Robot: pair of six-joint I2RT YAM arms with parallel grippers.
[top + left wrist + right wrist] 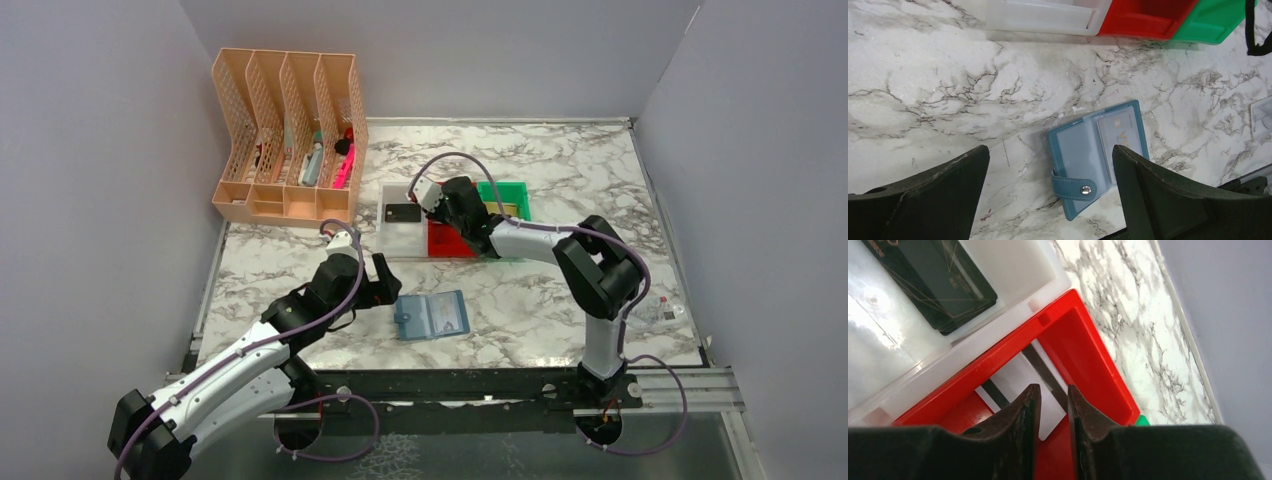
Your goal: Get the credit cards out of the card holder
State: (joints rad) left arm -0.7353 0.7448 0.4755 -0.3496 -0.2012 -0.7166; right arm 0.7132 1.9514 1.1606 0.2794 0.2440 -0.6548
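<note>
The blue card holder [432, 316] lies open on the marble, its snap strap folded over the clear pockets. A pale credit card [1120, 132] shows in its right pocket. My left gripper [1050, 148] hovers open and wide just left of the card holder [1098, 155], holding nothing. My right gripper [1053, 387] hangs over the red bin [1088, 350], its jaws a narrow gap apart and open. Below them a silver-white credit card [1013, 371] with a dark stripe lies in that bin. A black credit card [938, 280] rests in the white bin [1013, 270].
A green bin [510, 195] stands right of the red bin [445, 245] and the white bin [400, 235]. A peach mesh file rack [290, 140] with pens fills the back left. A small clear object [665, 312] lies near the right edge.
</note>
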